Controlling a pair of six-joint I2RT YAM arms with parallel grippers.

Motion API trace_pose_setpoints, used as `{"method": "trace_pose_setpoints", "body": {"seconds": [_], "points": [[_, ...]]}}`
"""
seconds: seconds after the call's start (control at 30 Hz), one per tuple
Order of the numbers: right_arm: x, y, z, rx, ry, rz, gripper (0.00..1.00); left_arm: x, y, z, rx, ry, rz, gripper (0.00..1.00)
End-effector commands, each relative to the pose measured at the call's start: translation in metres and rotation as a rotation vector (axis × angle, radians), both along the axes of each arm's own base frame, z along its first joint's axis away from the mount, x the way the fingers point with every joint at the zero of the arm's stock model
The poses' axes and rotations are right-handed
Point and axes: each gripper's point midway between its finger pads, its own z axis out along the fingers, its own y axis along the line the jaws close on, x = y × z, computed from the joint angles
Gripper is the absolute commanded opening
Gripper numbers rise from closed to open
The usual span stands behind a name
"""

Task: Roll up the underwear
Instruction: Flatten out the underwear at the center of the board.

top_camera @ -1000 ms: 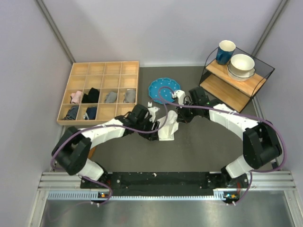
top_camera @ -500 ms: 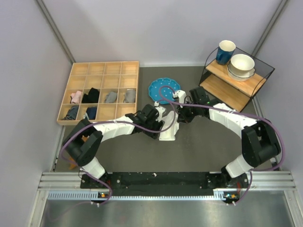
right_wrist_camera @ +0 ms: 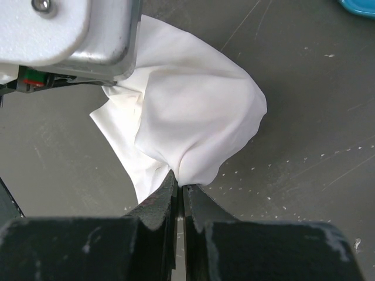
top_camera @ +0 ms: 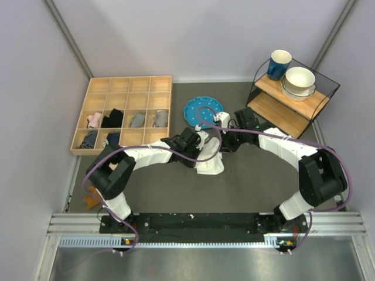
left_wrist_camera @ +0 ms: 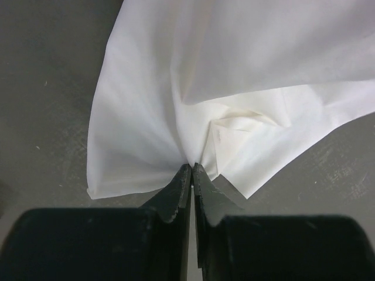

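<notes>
- The white underwear [top_camera: 210, 159] sits bunched on the dark worktop [top_camera: 252, 181] between the two arms, on the near side of the blue plate [top_camera: 203, 109].
- The left gripper [left_wrist_camera: 191, 168] has its jaws clamped together on a gathered fold at the cloth's edge.
- The right gripper [right_wrist_camera: 177, 180] pinches the cloth too, its jaws closed tight on a puckered fold on the other side.

Underwear [top_camera: 210, 161] before plate [top_camera: 192, 109], right of tray [top_camera: 119, 86]
</notes>
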Motion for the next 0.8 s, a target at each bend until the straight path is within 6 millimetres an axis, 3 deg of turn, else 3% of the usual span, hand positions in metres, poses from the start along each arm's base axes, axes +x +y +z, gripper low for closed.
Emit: {"method": "trace_pose_setpoints", "body": {"seconds": [0.0, 0.03, 0.3, 0.43, 0.6, 0.63, 0.77], "points": [[0.005, 0.005, 0.010, 0.022, -0.027, 0.034, 0.00, -0.001, -0.005, 0.027, -0.044, -0.024, -0.030, 0.05], [0.004, 0.005, 0.011, 0.024, -0.029, 0.043, 0.00, -0.003, -0.006, 0.030, -0.050, -0.026, -0.035, 0.00], [-0.016, 0.005, 0.028, 0.041, -0.045, 0.178, 0.00, -0.026, -0.009, 0.069, -0.168, -0.014, -0.096, 0.00], [-0.046, 0.004, 0.056, 0.089, -0.064, 0.327, 0.00, -0.049, -0.009, 0.103, -0.268, -0.007, -0.151, 0.00], [-0.101, -0.013, 0.079, 0.084, -0.082, 0.528, 0.00, -0.090, 0.000, 0.130, -0.348, 0.075, -0.221, 0.00], [-0.107, -0.013, 0.087, 0.090, -0.098, 0.555, 0.00, -0.101, 0.000, 0.146, -0.403, 0.078, -0.256, 0.00], [-0.132, -0.018, 0.109, 0.095, -0.157, 0.599, 0.00, -0.123, 0.003, 0.175, -0.489, 0.097, -0.284, 0.00]]}}
